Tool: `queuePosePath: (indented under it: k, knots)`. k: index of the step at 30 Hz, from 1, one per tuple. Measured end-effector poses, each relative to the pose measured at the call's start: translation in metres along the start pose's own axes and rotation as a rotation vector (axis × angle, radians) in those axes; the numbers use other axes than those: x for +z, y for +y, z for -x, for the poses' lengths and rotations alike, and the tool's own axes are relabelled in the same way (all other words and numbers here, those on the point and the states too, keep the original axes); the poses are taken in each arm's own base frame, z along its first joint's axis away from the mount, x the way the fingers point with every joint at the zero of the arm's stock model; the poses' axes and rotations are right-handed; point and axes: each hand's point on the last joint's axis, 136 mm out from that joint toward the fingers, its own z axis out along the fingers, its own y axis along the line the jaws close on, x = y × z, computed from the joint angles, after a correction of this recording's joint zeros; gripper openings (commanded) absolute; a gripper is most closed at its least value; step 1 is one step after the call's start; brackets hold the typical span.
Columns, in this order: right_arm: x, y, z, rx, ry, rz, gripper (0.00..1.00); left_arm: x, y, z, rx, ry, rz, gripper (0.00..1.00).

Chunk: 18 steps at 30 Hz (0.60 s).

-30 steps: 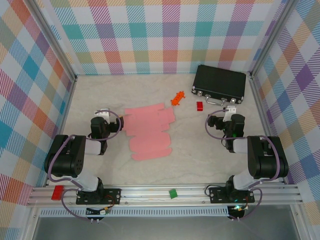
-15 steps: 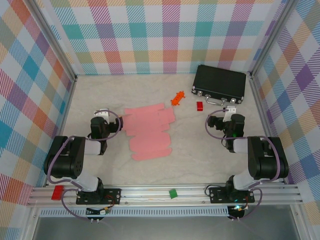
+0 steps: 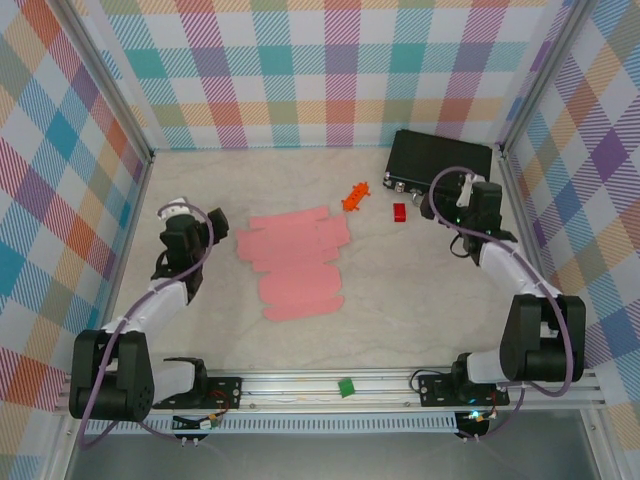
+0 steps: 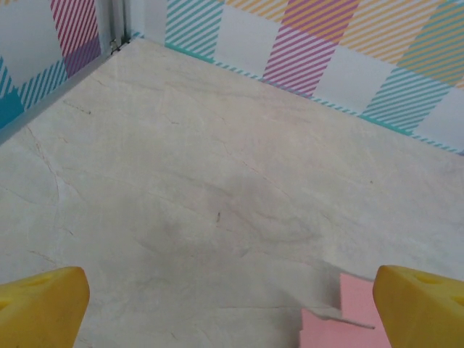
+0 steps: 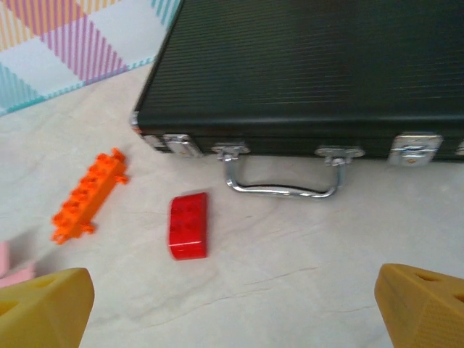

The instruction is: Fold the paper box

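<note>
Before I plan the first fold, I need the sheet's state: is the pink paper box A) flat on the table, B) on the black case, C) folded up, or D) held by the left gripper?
A: the paper box lies as a flat sheet on the table.

Paper box (image 3: pixel 292 262) left of case (image 3: pixel 428 160)

Pastel plaid walls (image 3: pixel 330 70) enclose a pale marbled tabletop (image 3: pixel 400 310) on three sides.
</note>
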Motion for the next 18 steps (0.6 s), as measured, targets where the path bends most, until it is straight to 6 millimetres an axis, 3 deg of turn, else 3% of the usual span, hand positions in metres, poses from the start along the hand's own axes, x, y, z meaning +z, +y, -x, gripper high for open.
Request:
queuePosePath:
  k: [5,12,18]
  knots:
    - [0.013,0.05,-0.013,0.023,0.147,0.117,0.99,0.009,-0.016,0.004,-0.043,0.153,-0.004,0.98]
    - [0.041,0.141,-0.044,-0.045,0.35,0.289,0.98,0.025,-0.04,-0.041,-0.067,0.443,-0.084,0.8]
    - [0.071,0.203,-0.053,-0.101,0.445,0.377,0.79,0.04,-0.063,-0.06,-0.098,0.607,-0.154,0.61]
